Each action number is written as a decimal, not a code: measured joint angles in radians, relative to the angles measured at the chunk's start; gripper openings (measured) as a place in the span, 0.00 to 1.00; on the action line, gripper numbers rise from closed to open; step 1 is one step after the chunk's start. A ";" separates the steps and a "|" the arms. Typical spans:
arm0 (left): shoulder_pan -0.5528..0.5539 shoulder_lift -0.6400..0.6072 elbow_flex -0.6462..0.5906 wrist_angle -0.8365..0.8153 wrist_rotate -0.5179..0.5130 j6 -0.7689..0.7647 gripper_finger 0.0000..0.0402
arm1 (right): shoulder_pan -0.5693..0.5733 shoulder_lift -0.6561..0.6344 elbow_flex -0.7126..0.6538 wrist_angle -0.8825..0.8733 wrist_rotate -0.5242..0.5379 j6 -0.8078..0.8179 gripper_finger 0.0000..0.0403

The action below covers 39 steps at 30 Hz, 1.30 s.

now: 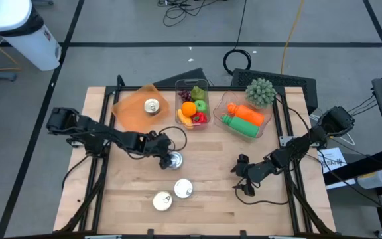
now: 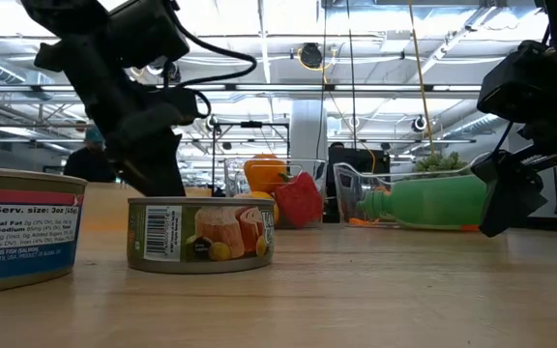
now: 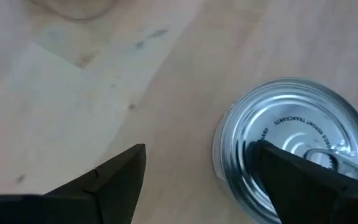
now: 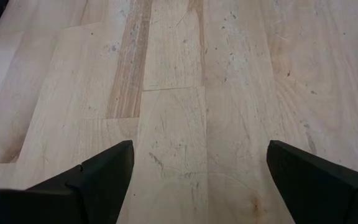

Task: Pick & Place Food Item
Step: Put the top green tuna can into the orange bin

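Left wrist view: I see my left hand [image 3: 201,180] with its fingers spread, not clenched on anything yet. One finger [image 3: 303,186] lies over the lid of the target can [image 3: 294,137]; the other finger stands off to the side over bare wood, so the can sits off-centre in the gap, toward one finger, and is not between them. The can is upright on the desk [image 1: 211,199], its pull tab up.

High view: left hand [image 1: 166,154] is near mid-desk, with the same can [image 1: 173,159] just at its tip. Two more cans [image 1: 183,188] [image 1: 162,201] lie nearer the front edge, well apart from the hand. A fourth can [image 1: 152,106] rests on the orange plate [image 1: 128,113] at the back left. Beside the plate is a clear bin of fruit [image 1: 192,106], then a clear bin of bottles [image 1: 244,118].

Right hand [image 1: 243,178] waits low over bare desk on the right side, fingers apart, nothing between them.
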<state>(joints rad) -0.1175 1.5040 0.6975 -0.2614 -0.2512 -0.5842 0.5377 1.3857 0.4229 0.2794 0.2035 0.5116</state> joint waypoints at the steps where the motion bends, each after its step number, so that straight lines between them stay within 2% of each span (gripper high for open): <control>1: 0.002 -0.002 0.000 0.001 -0.013 -0.003 0.77 | 0.000 0.000 0.000 0.000 0.000 0.000 0.86; 6: 0.006 -0.031 -0.003 -0.014 -0.073 -0.005 0.77 | 0.000 0.000 0.000 0.000 0.000 0.000 0.86; 10: 0.006 -0.032 -0.003 -0.062 -0.040 -0.088 0.77 | 0.000 0.000 0.000 0.000 0.000 0.001 0.86; 13: 0.007 -0.034 -0.002 -0.105 0.090 -0.160 0.77 | 0.000 0.000 0.000 0.000 0.000 0.000 0.86; 18: -0.015 -0.033 -0.002 -0.069 0.335 -0.183 0.77 | 0.000 0.000 0.000 0.000 0.000 0.000 0.86; 20: -0.037 -0.032 -0.003 -0.052 0.385 -0.185 0.77 | 0.000 0.000 0.000 0.000 0.000 0.000 0.86; 28: -0.064 -0.032 -0.003 -0.022 0.371 -0.221 0.77 | 0.000 0.000 0.000 0.000 0.000 0.000 0.86; 34: -0.064 -0.033 -0.003 -0.073 0.304 -0.268 0.77 | 0.000 0.000 0.000 0.000 0.000 0.000 0.86; 39: -0.060 -0.033 -0.001 -0.083 0.296 -0.275 0.77 | 0.000 0.000 0.000 0.000 0.001 0.000 0.86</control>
<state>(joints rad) -0.1780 1.4708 0.6969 -0.3442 0.0451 -0.8590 0.5377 1.3857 0.4229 0.2794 0.2043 0.5118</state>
